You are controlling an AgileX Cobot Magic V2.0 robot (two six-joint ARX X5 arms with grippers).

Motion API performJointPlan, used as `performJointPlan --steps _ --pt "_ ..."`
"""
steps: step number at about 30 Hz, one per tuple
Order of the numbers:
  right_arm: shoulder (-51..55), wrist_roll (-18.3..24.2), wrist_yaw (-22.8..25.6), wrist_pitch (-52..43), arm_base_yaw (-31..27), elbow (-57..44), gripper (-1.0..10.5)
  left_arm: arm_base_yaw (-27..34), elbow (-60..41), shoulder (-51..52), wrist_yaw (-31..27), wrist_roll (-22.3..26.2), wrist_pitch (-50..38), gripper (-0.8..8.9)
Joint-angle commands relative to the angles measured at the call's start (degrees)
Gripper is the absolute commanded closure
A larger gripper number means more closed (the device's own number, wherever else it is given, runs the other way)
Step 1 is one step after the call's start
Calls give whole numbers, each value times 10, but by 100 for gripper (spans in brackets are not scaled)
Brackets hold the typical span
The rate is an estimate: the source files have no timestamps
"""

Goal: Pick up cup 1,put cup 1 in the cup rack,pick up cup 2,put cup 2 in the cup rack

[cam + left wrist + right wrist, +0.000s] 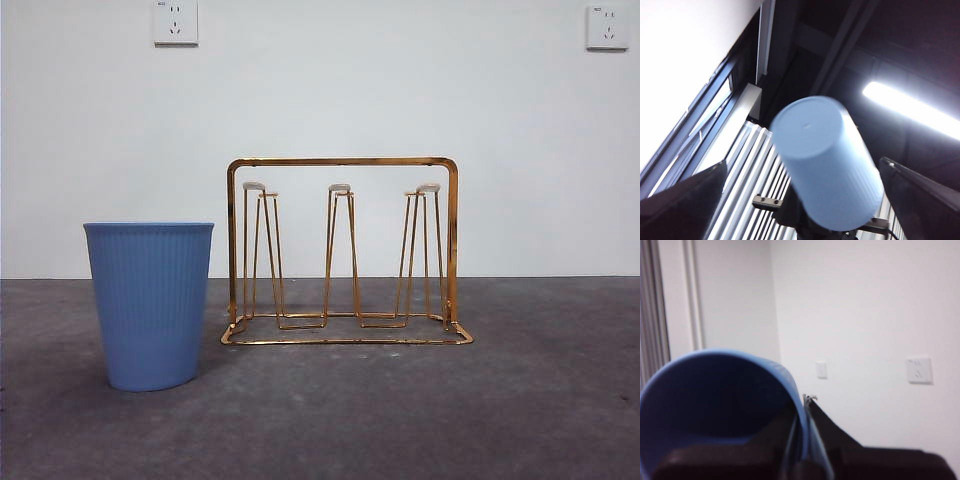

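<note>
So, front view first: no arm or gripper is seen there at all. The cup rack [345, 161] is parked roughly mid-table [400, 420], upright, gold wire, arched frame over a rectangular base. 3 clusters of hairpin prongs are lined up inside it, each capped with a pale tip, and nothing is hung on any of them. A blue ribbed cup [150, 305] is stood upright, mouth up, just beside the rack's left end as seen from the front and a bit nearer the camera. It's apart from the rack, not touching. 2 wall sockets [175, 22] [607, 27] are seen high on the white wall behind.

Right wrist view: the right gripper [804, 407] is clamped onto the rim of a dark blue cup [715, 405], with 1 jaw inside the mouth and 1 outside the wall, so the wall is pinched between them. The cup's open mouth is turned toward the camera, with white wall behind it.

Left wrist view: the left gripper [802, 164] is pointed up at the ceiling with its jaws spread wide. A pale blue cup [827, 167] is seen between them, closed base pointing toward the camera. A clear gap is left on 1 side; on the other, contact can't be made out. The right gripper is seen at the cup's rim end, dark and blurry. A ceiling light strip [910, 107] is lit overhead.

Those 2 wrist-view cups are the same cup.
</note>
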State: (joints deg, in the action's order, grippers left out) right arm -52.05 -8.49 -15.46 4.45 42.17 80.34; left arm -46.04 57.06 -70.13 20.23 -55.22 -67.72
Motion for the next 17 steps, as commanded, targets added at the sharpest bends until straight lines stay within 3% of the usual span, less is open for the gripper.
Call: performJointPlan --steps 1,13,17 --pt "-13 8 8 -9 14 -1 959 -2 2 -10 -9 9 -23 217" --pt "-64 36 24 -15 48 -1 959 -1 2 -13 -23 9 -59 231" --pt "-64 37 24 -16 48 -1 958 -1 1 -13 -30 10 -61 389"
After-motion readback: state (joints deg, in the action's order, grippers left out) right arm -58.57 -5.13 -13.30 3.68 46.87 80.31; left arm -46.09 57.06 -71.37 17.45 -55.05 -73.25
